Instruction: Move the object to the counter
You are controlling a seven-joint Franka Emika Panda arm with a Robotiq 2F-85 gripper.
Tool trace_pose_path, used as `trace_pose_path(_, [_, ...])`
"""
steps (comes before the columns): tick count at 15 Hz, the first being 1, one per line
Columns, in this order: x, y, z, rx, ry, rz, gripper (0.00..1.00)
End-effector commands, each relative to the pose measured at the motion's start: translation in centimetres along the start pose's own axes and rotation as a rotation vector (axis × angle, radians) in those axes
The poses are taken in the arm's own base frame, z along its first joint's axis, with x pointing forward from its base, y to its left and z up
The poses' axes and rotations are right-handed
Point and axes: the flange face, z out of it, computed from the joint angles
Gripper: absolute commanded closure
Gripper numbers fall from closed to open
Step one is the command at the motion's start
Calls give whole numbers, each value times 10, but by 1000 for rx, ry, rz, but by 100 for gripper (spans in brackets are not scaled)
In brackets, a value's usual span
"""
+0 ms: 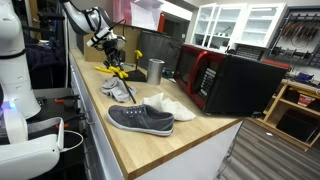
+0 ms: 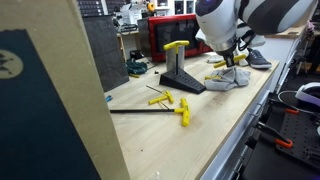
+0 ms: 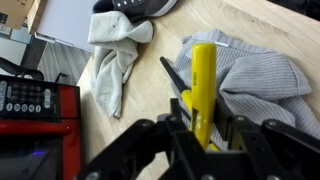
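Note:
The object, a yellow tool with black parts [image 3: 203, 80], stands lengthwise between my gripper's fingers [image 3: 200, 135] in the wrist view. The gripper is opening around it. It hangs just over a crumpled grey cloth [image 3: 262, 80] on the wooden counter [image 3: 150, 100]. In both exterior views the gripper [image 1: 110, 52] [image 2: 232, 62] is low over the counter [image 1: 170, 148] [image 2: 220, 130], with yellow [image 1: 116, 70] [image 2: 222, 64] showing at its fingertips. I cannot tell whether the tool's tip touches the cloth.
A grey shoe [image 1: 140, 120], a white cloth [image 1: 170, 105], a metal cup [image 1: 155, 70] and a red microwave [image 1: 215, 80] stand on the counter. A black stand with a yellow top [image 2: 178, 72], loose yellow parts [image 2: 183, 112] and a black rod [image 2: 140, 110] lie further along it.

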Motion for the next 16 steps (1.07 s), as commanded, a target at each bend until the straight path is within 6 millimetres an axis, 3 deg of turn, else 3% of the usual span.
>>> trace_pose_path(1, [-10, 20, -14, 25, 26, 20, 30])
trace_pose_path(5, [-20, 58, -50, 183, 87, 134, 0])
trace_pose_path(10, [-46, 123, -100, 435, 170, 330, 0])
trace_pose_path(16, [-61, 172, -118, 667, 270, 603, 0])
